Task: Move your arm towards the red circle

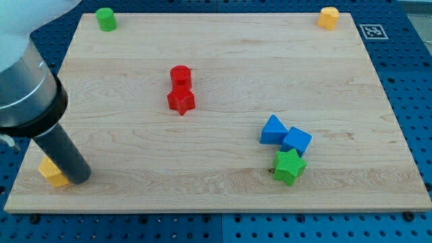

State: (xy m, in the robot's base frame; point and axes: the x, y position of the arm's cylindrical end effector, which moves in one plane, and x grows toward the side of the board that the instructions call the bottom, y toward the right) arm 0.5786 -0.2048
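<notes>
The red circle (180,75) stands on the wooden board (223,162) left of the middle, touching the red star (181,100) just below it. My tip (79,177) is at the view's bottom left, far to the left of and below the red circle. It rests right beside a yellow block (52,171), which the rod partly hides.
A green cylinder (105,19) sits at the top left corner and a yellow block (329,17) at the top right. At the lower right, a blue triangle (273,129), a blue cube (297,141) and a green star (289,166) cluster together.
</notes>
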